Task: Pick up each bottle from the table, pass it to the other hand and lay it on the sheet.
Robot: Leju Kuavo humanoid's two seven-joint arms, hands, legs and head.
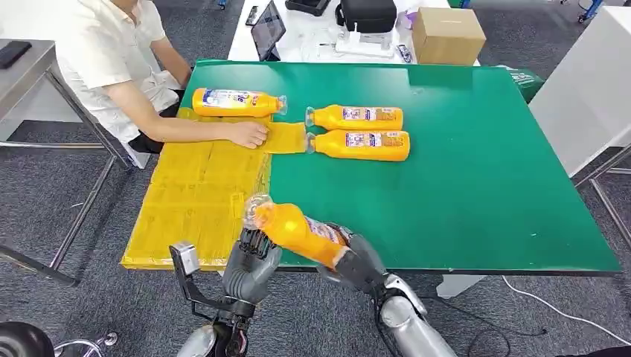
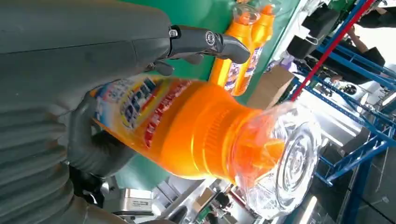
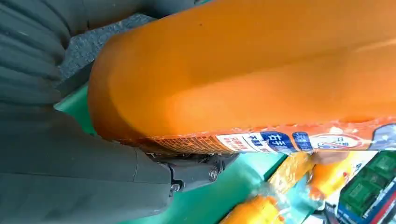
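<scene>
Green table point(image 1: 476, 186) carries yellow sheet point(image 1: 193, 201); grey carpet floor point(image 1: 45, 193) around.

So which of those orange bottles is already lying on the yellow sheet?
The bottle at the sheet's far end, near the person's hand. Two others lie on green table; the fourth is held up.

The orange plastic bottle point(image 1: 301, 232) held over the near edge looks smooth and glossy, with a printed paper-like label and a clear, shiny plastic wrap over its cap. The green worktop point(image 1: 476, 171) has a slightly glossy, even surface. The yellow sheet point(image 1: 195, 201) looks slightly shiny and creased in squares. The right hand point(image 1: 356, 262) shows matt dark grey plastic with a ribbed cover. The brown box point(image 1: 448, 35) is dull cardboard.
</scene>
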